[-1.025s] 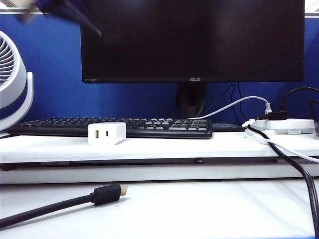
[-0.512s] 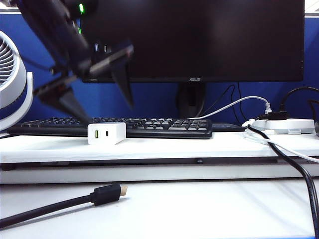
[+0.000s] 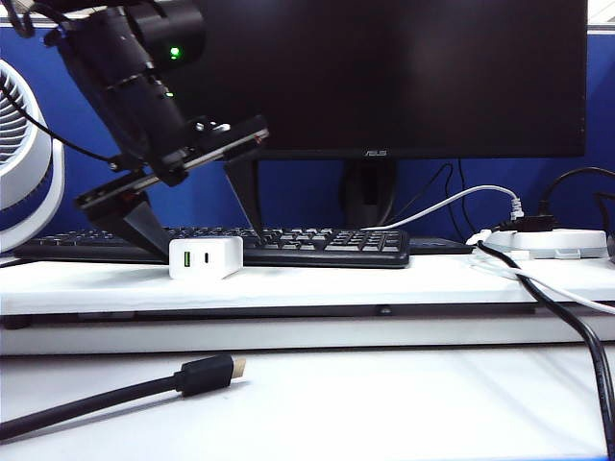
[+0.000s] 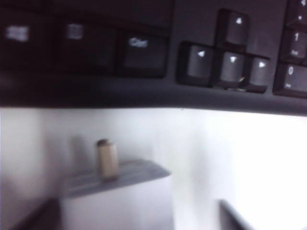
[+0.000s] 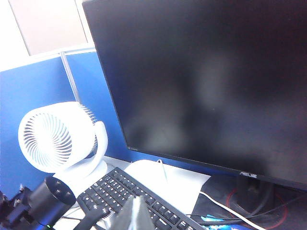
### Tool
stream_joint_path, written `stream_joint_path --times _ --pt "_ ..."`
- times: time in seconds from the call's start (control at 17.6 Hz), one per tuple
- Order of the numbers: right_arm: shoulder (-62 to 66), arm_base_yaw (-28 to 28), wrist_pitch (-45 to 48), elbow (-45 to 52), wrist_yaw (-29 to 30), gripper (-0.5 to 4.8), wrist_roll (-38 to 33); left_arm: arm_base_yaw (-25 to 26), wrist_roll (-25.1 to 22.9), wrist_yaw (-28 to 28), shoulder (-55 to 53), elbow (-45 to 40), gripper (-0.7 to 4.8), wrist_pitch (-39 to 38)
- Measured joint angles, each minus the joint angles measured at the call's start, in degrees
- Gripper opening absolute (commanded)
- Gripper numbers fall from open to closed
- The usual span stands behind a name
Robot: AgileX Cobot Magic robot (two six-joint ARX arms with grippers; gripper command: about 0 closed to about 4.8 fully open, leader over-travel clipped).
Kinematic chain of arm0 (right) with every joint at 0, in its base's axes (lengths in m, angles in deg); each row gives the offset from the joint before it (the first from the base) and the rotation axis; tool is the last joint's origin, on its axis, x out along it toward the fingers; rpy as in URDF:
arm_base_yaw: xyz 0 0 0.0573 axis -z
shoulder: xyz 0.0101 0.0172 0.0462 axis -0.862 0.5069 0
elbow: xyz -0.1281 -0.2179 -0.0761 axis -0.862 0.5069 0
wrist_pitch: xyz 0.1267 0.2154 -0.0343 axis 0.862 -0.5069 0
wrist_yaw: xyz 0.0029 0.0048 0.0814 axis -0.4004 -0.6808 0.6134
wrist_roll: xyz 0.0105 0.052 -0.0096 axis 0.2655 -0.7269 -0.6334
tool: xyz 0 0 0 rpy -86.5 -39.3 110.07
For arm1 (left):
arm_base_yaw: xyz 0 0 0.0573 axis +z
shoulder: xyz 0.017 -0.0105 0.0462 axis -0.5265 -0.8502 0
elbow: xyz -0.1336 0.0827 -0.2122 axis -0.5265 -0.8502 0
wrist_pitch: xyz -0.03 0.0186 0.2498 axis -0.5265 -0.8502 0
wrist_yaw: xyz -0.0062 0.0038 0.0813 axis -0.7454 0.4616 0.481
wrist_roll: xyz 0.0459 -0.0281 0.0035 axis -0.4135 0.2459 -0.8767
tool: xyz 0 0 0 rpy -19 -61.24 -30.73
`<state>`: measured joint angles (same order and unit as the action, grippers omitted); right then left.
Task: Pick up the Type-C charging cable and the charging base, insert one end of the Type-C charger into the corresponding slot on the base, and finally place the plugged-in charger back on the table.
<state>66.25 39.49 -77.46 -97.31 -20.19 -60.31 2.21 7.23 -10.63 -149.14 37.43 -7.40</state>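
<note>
The charging base [image 3: 205, 257] is a small white block on the raised shelf of the table [image 3: 317, 283], in front of the keyboard. Its green-tongued port and small dark slot [image 3: 206, 257] face the exterior camera. My left gripper [image 3: 205, 233] hangs open just above and behind the base, one finger on each side. In the left wrist view the base [image 4: 115, 203], with a metal prong on top, lies between the dark fingers [image 4: 231, 218] of the left gripper [image 4: 132, 221]. A thick black gold-tipped cable, likely the Type-C charging cable [image 3: 567, 296], lies on the lower table. My right gripper [image 5: 136, 214] is shut, high above the keyboard.
A black keyboard [image 3: 288, 245] and monitor [image 3: 375, 77] stand behind the base, with a white fan [image 3: 24, 154] at the left. A white power strip [image 3: 553, 242] with black and white leads sits at the right. The thick black gold-tipped cable [image 3: 207, 373] lies on the lower table.
The left arm has come down from the upper left into view and its jaws have opened wide around the base. The base and cables have not moved.
</note>
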Motion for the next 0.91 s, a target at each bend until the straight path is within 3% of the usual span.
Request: stream_joint_path --times 0.06,0.11,0.34,0.51,0.74,0.85,0.91 --pt "0.0 0.0 0.0 0.0 0.0 -0.01 0.0 -0.2 0.0 -0.1 -0.4 -0.1 1.34 -0.1" --pt "0.0 0.0 0.0 0.0 0.0 -0.01 0.0 -0.3 0.2 -0.4 -0.2 0.0 0.96 0.0" --pt "0.0 0.0 0.0 0.0 0.0 -0.01 0.0 -0.7 1.1 -5.2 0.0 0.1 0.79 0.0" --pt "0.0 0.0 0.0 0.0 0.0 -0.01 0.0 -0.7 11.7 -6.6 -0.1 1.2 0.79 -1.8" --pt "0.0 0.0 0.0 0.0 0.0 -0.01 0.0 -0.7 23.0 -2.6 -0.2 4.9 0.79 -1.7" --pt "0.0 0.0 0.0 0.0 0.0 -0.01 0.0 -0.7 35.6 -0.3 -0.3 4.9 0.80 -1.5" --pt "0.0 0.0 0.0 0.0 0.0 -0.01 0.0 -0.7 38.3 0.4 -0.3 4.9 0.80 -1.4"
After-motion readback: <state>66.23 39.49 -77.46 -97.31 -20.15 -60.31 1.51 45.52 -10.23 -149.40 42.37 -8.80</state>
